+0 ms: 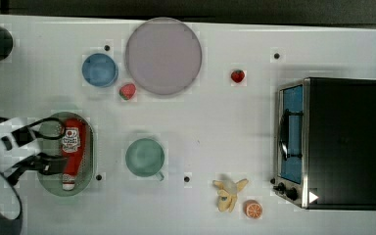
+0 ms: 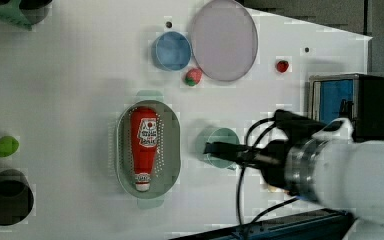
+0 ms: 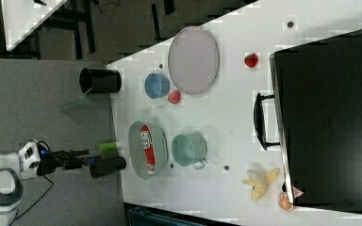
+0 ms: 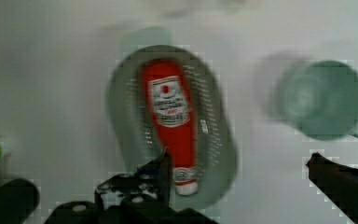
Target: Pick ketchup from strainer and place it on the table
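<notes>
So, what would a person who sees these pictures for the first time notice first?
Probably the red ketchup lying flat in the pale green strainer at the top view's left. Next, the open end effector above it, holding nothing. Then the black oven at the top view's right.

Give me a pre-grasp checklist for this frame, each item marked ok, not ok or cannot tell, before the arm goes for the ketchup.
1. Ketchup lies flat inside the strainer: ok.
2. Hand open, nothing between the fingers: ok.
3. Hand centred over the bottle: not ok; in the wrist view one finger sits by the cap end and the other is well off to the side, outside the basket.
4. Bottle free of other items in the basket: ok.
5. Bare table available for the drop: ok.
6. Green mug stands apart from the strainer: ok.
</notes>
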Robot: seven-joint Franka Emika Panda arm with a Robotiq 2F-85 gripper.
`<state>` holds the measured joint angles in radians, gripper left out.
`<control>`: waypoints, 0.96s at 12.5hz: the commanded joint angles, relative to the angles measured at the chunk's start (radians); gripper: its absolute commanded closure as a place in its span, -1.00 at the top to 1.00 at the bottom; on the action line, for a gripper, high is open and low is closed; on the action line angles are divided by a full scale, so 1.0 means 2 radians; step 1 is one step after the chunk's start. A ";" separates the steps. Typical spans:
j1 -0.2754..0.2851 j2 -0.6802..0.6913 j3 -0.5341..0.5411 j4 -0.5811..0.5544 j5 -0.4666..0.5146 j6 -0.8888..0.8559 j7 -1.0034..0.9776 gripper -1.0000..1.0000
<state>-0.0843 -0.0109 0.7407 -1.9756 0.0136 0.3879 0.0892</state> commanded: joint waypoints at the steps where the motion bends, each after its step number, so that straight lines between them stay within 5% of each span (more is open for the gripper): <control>1: -0.006 0.023 0.029 -0.062 -0.004 0.071 0.020 1.00; 6: -0.006 0.093 0.040 -0.132 -0.076 0.228 0.020 1.00; 12: -0.004 0.209 0.024 -0.134 -0.161 0.319 0.060 1.00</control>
<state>-0.0787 0.4116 0.7808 -2.2598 -0.2996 0.9985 0.1279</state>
